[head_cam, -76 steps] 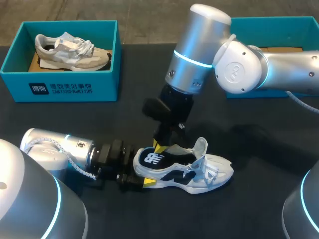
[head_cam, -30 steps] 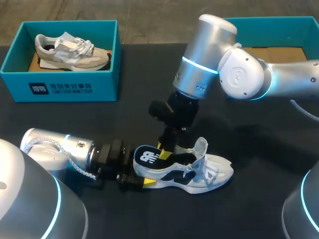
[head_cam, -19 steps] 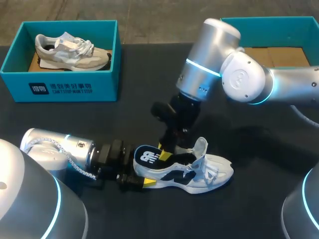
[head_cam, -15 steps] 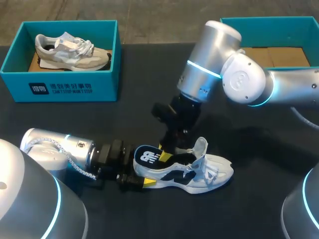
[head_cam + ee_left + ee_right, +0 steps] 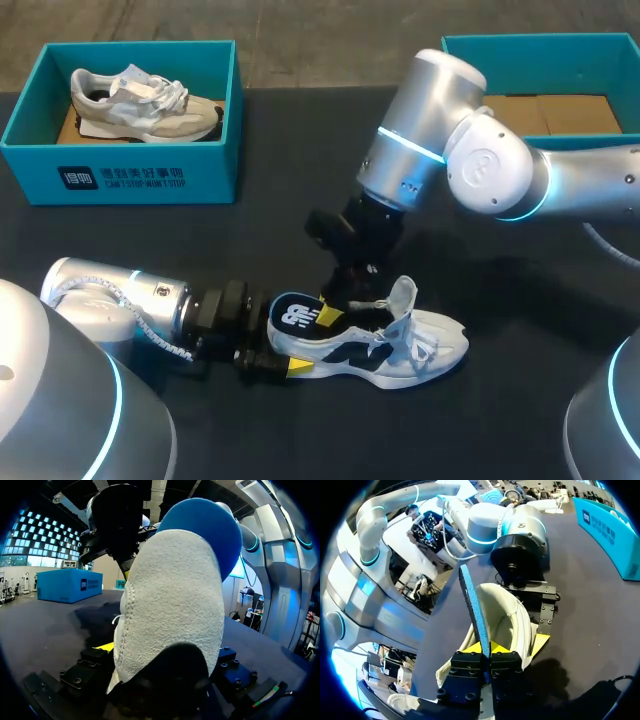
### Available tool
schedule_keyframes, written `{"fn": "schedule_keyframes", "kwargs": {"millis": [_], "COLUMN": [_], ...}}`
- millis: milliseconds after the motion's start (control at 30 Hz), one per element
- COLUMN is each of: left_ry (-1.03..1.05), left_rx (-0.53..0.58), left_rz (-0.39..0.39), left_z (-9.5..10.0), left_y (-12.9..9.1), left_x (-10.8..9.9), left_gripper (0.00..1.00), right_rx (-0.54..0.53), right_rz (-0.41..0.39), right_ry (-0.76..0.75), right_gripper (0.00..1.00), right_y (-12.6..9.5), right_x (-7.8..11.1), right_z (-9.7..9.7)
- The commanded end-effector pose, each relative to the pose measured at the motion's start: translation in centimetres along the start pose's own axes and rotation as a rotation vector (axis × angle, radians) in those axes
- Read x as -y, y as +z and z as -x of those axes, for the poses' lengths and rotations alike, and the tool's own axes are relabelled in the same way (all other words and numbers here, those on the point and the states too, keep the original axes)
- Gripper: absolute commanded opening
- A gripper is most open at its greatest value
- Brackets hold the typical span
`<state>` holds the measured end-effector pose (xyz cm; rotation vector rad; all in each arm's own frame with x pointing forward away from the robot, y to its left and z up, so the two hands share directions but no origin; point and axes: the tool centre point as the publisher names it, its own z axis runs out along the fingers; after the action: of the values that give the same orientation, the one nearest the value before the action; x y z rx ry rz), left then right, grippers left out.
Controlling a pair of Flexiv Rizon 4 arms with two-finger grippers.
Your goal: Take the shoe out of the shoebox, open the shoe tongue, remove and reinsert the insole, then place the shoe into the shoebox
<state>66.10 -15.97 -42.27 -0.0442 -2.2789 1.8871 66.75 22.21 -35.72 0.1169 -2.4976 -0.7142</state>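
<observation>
Roughly midway, by my reading: the shoe [image 5: 405, 350] lies on the counter [image 5: 520, 300], out of its shoebox [image 5: 470, 46], which stands empty well beyond the toe end. Its tongue [image 5: 402, 292] stands up, open. The blue insole [image 5: 298, 315] is raised at the heel, its front apparently still inside the shoe, so freeing it, reinserting it and boxing the shoe remain.

The right hand [image 5: 326, 310] pinches the insole's edge above the heel; the left hand [image 5: 283, 347] clamps the heel from both sides.

The head view shows the tongue and shoebox. Only the right wrist view shows the yellow tips pressed together on the thin insole. The left wrist view is mostly filled by the heel.
</observation>
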Motion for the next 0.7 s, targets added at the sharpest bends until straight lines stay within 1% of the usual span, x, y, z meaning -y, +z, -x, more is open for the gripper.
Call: {"fn": "schedule_keyframes", "kwargs": {"millis": [33,200,367,600,700], "left_ry": [-0.001,-0.001,-0.001,-0.001,-0.001], "left_rx": [0.003,0.003,0.003,0.003,0.003], "left_rz": [0.001,0.001,0.001,0.001,0.001], "left_z": [0.1,0.1,0.1,0.1,0.1], "left_y": [0.0,0.0,0.0,0.0,0.0], "left_x": [-0.3,-0.3,-0.3,-0.3,-0.3], "left_gripper": [0.0,0.0,0.0,0.0,0.0], "right_rx": [0.003,0.026,0.055,0.086,0.097], "right_rz": [0.001,-0.002,-0.005,-0.007,0.007], "right_ry": [-0.009,-0.039,-0.101,-0.146,-0.184], "right_gripper": [0.0,0.0,0.0,0.0,0.0], "right_y": [0.1,-0.8,-2.0,-3.5,-4.1], "right_x": [-0.3,-1.1,-2.5,-3.9,-4.5], "right_z": [-0.1,-0.6,-1.1,-1.2,-1.1]}}
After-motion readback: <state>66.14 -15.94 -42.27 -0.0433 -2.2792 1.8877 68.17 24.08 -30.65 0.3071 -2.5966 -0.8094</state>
